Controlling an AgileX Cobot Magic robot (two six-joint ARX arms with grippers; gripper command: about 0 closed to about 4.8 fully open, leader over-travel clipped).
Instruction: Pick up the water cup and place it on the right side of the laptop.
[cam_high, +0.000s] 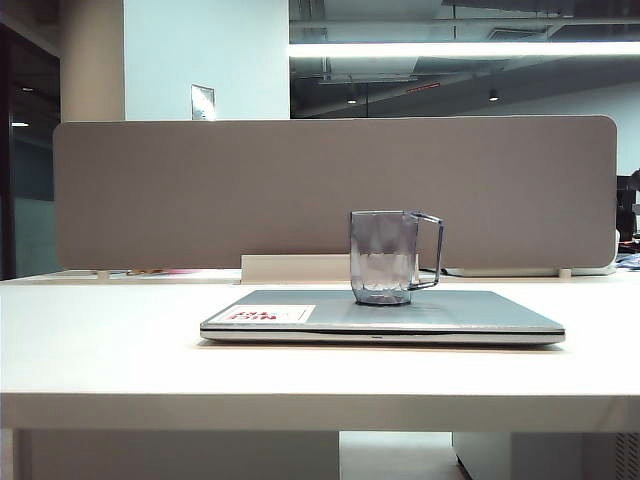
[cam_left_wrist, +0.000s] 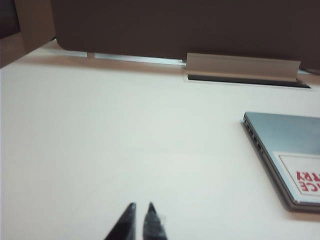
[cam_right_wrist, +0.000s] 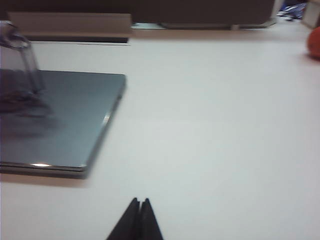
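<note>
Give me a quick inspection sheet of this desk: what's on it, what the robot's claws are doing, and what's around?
Surface: white table, mostly bare.
Job's things: cup stands upright on the closed laptop, handle to the right in the exterior view; not yet moved to the laptop's right.
Clutter: orange round thing at the far table edge, too blurred to name.
Grippers: left gripper low over bare table left of the laptop, jaws nearly together, holding nothing; right gripper over bare table right of the laptop, shut, empty.
Cables: nothing seen.
Surroundings: grey divider behind the table, cable slot cover at its foot, office ceiling lights beyond.
</note>
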